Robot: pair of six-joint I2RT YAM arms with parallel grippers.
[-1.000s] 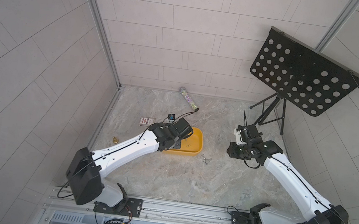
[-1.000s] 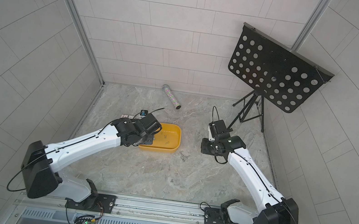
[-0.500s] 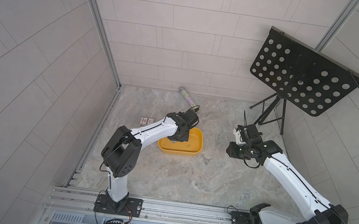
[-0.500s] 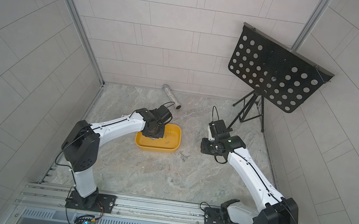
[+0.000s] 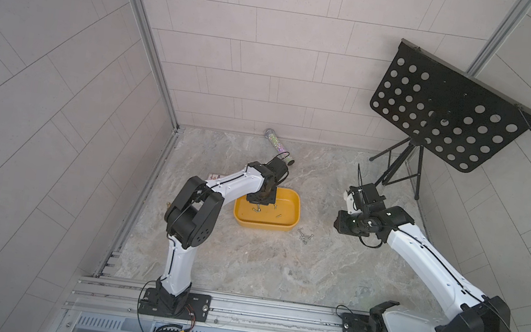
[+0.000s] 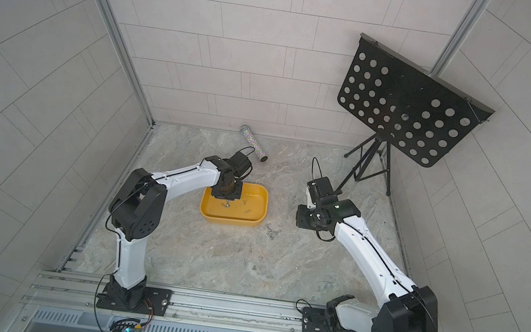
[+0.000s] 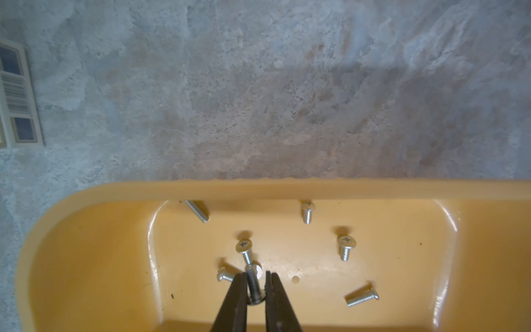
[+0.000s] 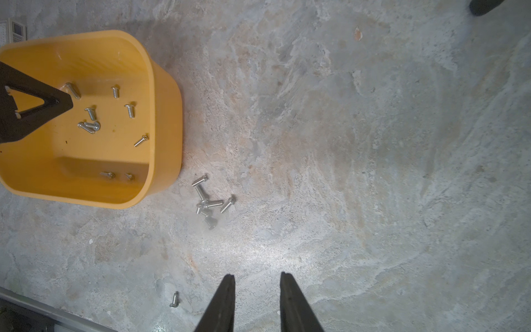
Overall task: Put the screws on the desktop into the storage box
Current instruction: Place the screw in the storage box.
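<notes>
**Left arm.** The shoulder link stands upright over its base, the elbow is folded and the white forearm stretches forward. The wrist is bent so that the left gripper points steeply down inside the shallow yellow plastic storage box with rounded corners. Its two black tapered fingers are clamped on a small silver-grey held screw. The screw's shank lies along the narrow slit between the fingers, close over the box floor. Around the fingertips, several boxed screws lie scattered on that floor.

**Right arm.** The forearm slopes down and forward from the elbow. The right gripper points down over the grey-beige marble-patterned desktop, apart from the box. Its jaws stand apart with nothing between them, and they touch nothing. Between this gripper and the box, just beside the box's outer wall, a cluster of loose screws lies on the desktop, some crossing one another. A single stray screw lies apart from the cluster, nearer the arm bases.

**Surroundings.**
- A small printed card box lies beyond the storage box from the left gripper.
- A glittery tube lies by the back wall.
- A black perforated music stand stands beyond the right gripper, in the far corner.
</notes>
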